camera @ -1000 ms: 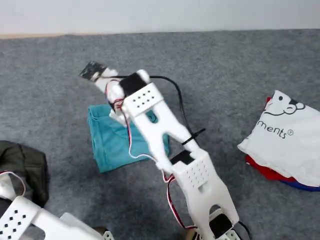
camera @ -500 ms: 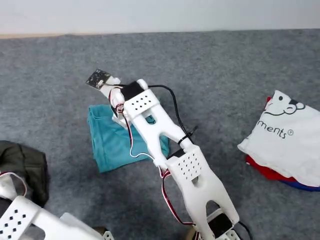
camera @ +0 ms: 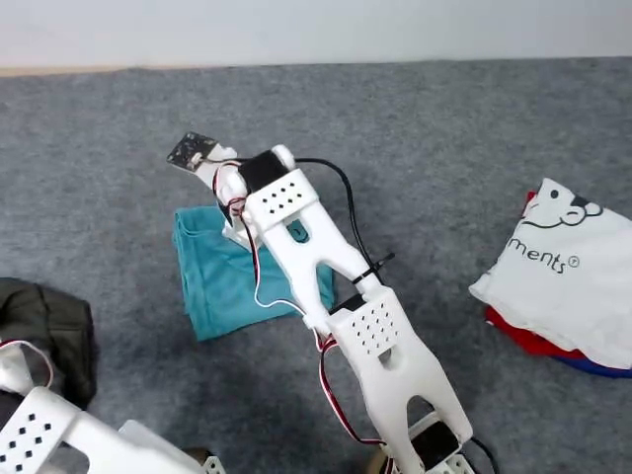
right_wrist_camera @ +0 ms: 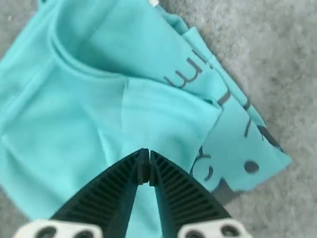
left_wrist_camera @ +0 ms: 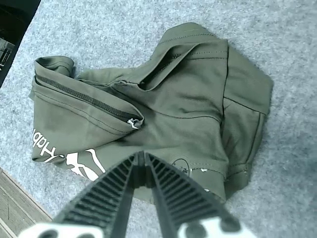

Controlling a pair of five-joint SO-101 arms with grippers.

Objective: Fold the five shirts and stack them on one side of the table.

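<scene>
Jaws pressed together, the right pincer [right_wrist_camera: 144,167] hangs directly over the crumpled teal shirt [right_wrist_camera: 89,114].

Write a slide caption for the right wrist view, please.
Shut right gripper over a teal shirt on the grey table.

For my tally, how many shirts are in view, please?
5: teal shirt mid-table, olive shirt at left, white shirt atop red shirt and blue shirt at right; more may hide beneath.
</scene>
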